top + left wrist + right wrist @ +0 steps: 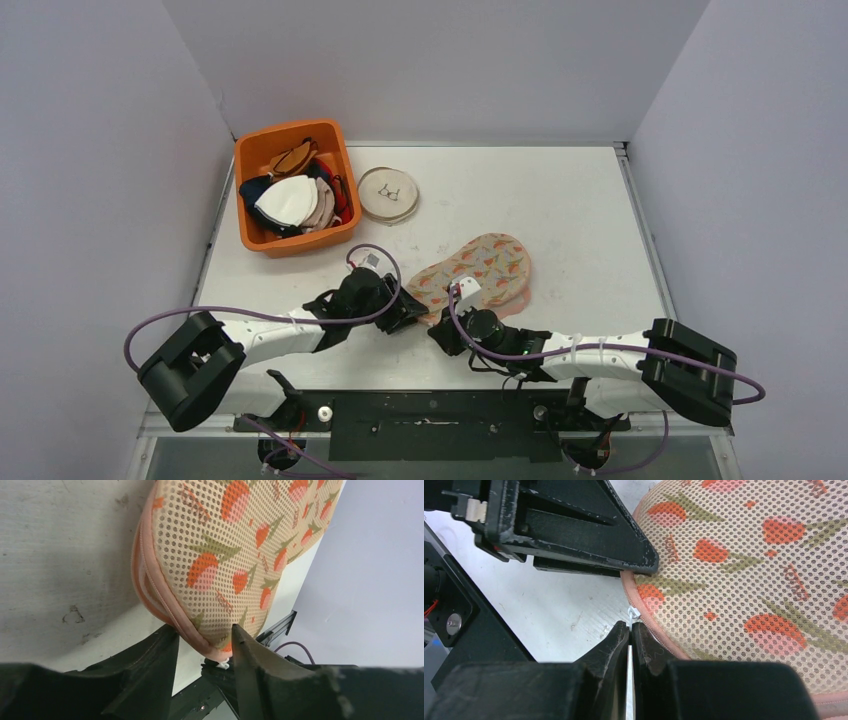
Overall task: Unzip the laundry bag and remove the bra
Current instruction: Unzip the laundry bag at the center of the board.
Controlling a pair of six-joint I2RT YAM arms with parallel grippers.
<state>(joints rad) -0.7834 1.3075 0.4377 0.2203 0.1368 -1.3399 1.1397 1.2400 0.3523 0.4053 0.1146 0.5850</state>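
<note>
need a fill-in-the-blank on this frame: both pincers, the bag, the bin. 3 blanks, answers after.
1. The right pincer is shut on the zipper pull, which is ___ in colour.
2. The left pincer has a finger on either side of the near end of the laundry bag, whose edge trim is ___.
3. The orange bin stands at the far ___ corner of the table.

Missing words: white; pink; left.

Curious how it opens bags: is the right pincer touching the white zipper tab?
Touching. The right wrist view shows the right pincer shut, the white zipper tab pinched between its tips.
</note>
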